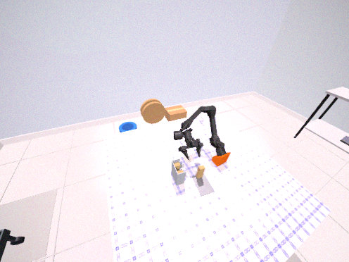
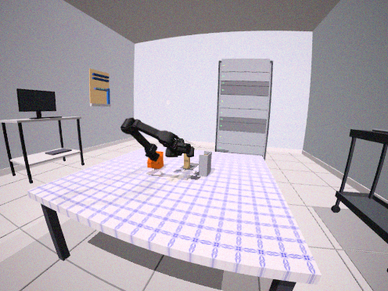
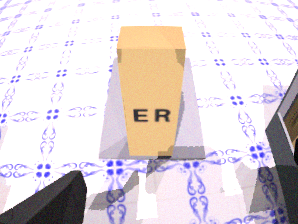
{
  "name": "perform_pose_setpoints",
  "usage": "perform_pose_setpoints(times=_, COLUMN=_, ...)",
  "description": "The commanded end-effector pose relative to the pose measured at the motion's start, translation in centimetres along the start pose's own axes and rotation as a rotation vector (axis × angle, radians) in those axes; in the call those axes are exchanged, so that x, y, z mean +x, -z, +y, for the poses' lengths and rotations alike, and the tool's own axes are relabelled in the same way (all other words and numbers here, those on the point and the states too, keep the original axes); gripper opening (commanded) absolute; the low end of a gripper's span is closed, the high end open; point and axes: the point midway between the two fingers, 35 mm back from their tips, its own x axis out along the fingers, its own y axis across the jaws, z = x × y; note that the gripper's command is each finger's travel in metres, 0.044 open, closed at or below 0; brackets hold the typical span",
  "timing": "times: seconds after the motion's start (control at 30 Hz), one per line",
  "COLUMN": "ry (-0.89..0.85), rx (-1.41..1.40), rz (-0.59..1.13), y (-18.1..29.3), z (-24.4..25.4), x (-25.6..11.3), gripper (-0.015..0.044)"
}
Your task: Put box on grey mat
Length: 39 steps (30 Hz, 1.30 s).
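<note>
Top view: white table with blue-patterned cloth [image 1: 141,218] [image 2: 176,207] in a pale-walled room; black claw [image 1: 193,158] [image 2: 190,156] wide open, empty. Tan cardboard ER box [image 1: 200,172] [image 2: 187,160] [image 3: 151,90] stands upright on the flat grey mat [image 1: 207,190] [image 2: 192,166] [image 3: 192,120], lettering sideways; best tip it gently, print up, then withdraw.

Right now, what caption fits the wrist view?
Box marked ER standing upright on the grey mat, print facing sideways.

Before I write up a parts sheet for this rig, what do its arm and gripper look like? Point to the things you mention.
The arm [image 1: 213,125] [image 2: 150,132] is matte black, with slim links and chunky, rounded joints. The gripper [image 1: 193,157] is black too, with two tapering fingers. I can make out no markings.
</note>
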Motion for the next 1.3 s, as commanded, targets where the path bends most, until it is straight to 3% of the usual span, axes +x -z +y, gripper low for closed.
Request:
perform_pose_setpoints(times=0.0, ry=0.005, rx=0.001, rz=0.003, y=-0.6, z=-0.2, x=-0.6, gripper=0.0440)
perform_pose_setpoints(times=0.83, ry=0.001, rx=-0.002, rz=-0.004, y=-3.4, z=-0.6, x=-2.1, gripper=0.0440)
perform_pose_setpoints(times=1.27, ry=-0.063, rx=0.291, rz=0.059, y=-3.7, z=-0.3, x=-1.2, gripper=0.0099)
